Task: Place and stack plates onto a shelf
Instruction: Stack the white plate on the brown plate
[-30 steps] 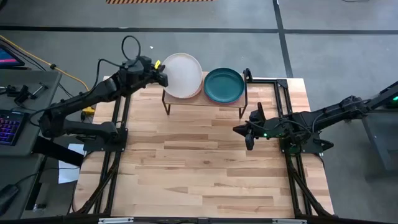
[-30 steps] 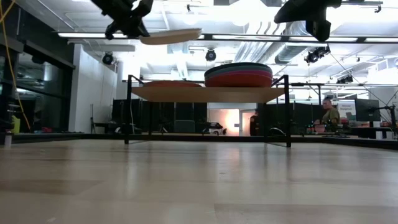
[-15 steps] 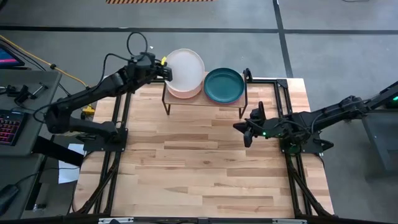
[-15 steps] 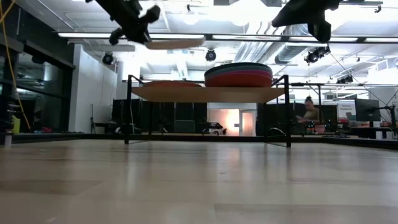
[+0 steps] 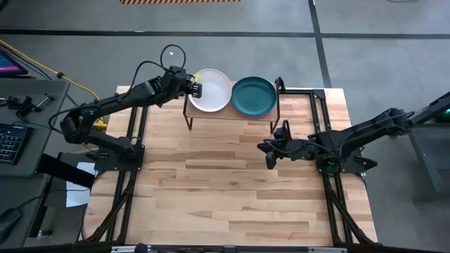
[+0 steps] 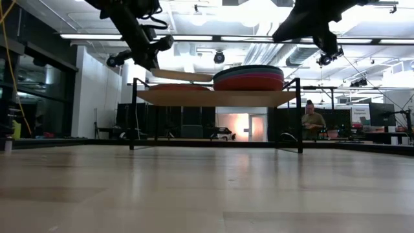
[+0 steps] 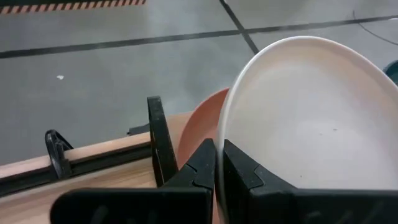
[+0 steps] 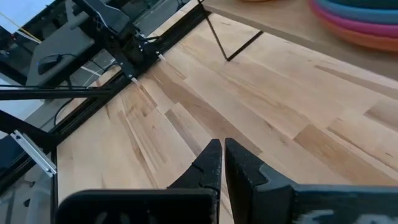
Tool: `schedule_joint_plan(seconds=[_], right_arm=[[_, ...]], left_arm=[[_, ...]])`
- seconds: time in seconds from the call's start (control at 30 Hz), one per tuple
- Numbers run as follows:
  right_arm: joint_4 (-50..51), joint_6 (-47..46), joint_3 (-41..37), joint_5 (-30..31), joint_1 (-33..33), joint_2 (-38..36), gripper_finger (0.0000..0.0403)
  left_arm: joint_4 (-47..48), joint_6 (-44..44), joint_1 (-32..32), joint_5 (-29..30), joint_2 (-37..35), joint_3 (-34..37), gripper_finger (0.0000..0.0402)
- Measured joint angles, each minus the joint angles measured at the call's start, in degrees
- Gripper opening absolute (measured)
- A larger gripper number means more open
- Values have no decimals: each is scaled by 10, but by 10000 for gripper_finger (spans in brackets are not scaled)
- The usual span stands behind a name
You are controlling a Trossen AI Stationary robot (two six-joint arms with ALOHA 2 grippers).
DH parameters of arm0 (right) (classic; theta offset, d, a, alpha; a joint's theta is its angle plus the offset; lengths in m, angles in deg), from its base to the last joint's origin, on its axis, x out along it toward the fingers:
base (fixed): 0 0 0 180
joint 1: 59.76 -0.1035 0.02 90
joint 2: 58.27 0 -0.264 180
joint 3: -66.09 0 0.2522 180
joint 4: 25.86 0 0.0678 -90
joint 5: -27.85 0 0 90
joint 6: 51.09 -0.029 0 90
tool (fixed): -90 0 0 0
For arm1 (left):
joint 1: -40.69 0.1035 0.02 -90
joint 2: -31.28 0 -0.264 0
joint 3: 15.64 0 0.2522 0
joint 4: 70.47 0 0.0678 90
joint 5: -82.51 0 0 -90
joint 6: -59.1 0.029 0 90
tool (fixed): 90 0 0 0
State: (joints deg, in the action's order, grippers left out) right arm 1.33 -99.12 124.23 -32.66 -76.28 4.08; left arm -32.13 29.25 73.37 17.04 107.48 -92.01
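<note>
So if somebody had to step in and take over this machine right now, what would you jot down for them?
Left gripper: shut on the white plate, holding it by the rim just above the salmon plate on the shelf's left half; not yet released.
Right gripper: shut, empty, over the bare table in front of the shelf.
Done: a stack topped by the dark green plate sits on the shelf's right half; no plates lie on the table.
Left: lower the white plate onto the salmon one, let go, pull the arm back.
</note>
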Motion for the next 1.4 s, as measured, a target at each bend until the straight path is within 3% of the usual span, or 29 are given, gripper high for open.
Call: schedule_joint_plan(seconds=[0.4,0.73,0.93,1.13,1.4], right_arm=[[-42,8,0,0,0,27,2],[-183,217,0,27,1,-59,0],[-159,256,0,35,12,-118,0],[-110,251,0,49,26,-130,0],[-79,226,0,45,34,-124,0]], left_arm=[[4,-26,3,-14,-1,0,1],[9,-30,3,-15,-1,0,1],[11,-30,3,-25,-1,0,1],[14,-30,3,-27,-1,0,1],[13,-30,3,46,-1,0,1]])
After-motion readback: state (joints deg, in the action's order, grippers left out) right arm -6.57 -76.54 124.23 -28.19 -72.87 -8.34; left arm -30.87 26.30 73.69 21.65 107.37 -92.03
